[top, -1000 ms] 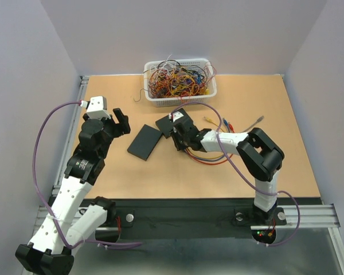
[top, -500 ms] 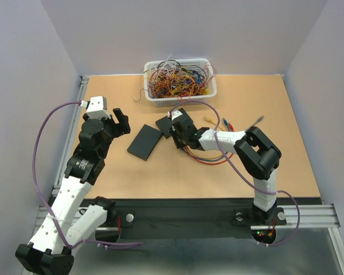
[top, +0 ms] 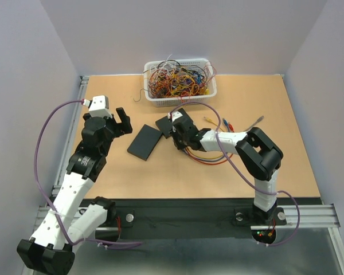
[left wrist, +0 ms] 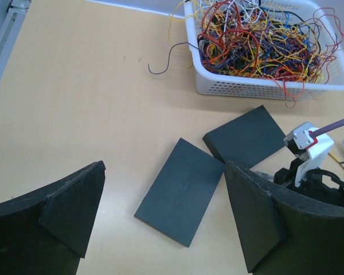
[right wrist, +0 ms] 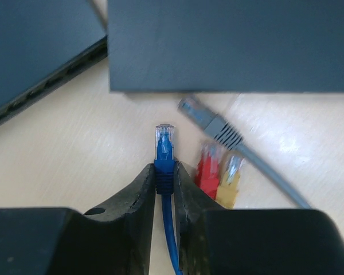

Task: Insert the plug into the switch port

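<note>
My right gripper (right wrist: 165, 171) is shut on a blue plug (right wrist: 164, 144), held just above the table; the gripper also shows in the top view (top: 176, 139). The plug's clear tip points at the right one of two flat black boxes. The left box (right wrist: 34, 51) shows dark slots, the switch ports (right wrist: 51, 82), along its near edge. In the top view this box (top: 144, 142) lies left of my right gripper. The second black box (right wrist: 229, 46) lies straight ahead of the plug. My left gripper (left wrist: 165, 167) is open and empty in the air to the left of the slotted box (left wrist: 180, 192).
Grey (right wrist: 209, 123), red (right wrist: 208, 172) and yellow (right wrist: 230, 182) plugs lie on the table right of the blue one. A white basket (top: 207, 92) full of tangled wires stands at the back. Loose cables (top: 215, 157) trail under my right arm.
My left arm has shifted slightly, its wrist a little further back. My right gripper has barely moved and still holds the blue plug.
</note>
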`<state>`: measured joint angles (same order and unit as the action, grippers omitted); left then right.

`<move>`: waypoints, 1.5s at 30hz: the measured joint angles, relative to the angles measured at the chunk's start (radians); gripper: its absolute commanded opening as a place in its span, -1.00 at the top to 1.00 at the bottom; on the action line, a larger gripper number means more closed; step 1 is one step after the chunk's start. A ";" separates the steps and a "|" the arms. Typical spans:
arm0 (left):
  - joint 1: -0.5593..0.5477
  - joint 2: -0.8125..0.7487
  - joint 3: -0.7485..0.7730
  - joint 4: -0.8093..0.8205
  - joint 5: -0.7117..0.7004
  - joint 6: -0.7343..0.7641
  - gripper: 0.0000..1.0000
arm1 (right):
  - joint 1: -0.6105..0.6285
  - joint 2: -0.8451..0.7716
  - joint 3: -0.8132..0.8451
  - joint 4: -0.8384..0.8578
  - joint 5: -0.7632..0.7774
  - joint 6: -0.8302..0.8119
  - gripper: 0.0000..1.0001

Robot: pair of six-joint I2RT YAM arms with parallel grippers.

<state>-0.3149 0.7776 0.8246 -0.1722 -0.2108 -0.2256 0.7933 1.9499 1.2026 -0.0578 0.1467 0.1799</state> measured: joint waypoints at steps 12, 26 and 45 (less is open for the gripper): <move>0.029 0.103 0.000 -0.013 0.061 0.003 -0.97 | 0.042 -0.347 -0.337 0.146 -0.267 -0.032 0.99; 0.038 0.272 0.014 -0.049 0.103 0.016 -0.97 | 0.084 -0.501 -0.499 0.283 -0.393 -0.033 0.99; 0.115 0.550 0.080 -0.006 0.279 0.025 -0.97 | 0.105 -0.331 -0.383 0.259 -0.224 0.003 0.99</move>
<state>-0.1997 1.3273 0.9047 -0.1787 0.0685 -0.2005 0.8982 1.6188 0.8200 0.2016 -0.0772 0.1833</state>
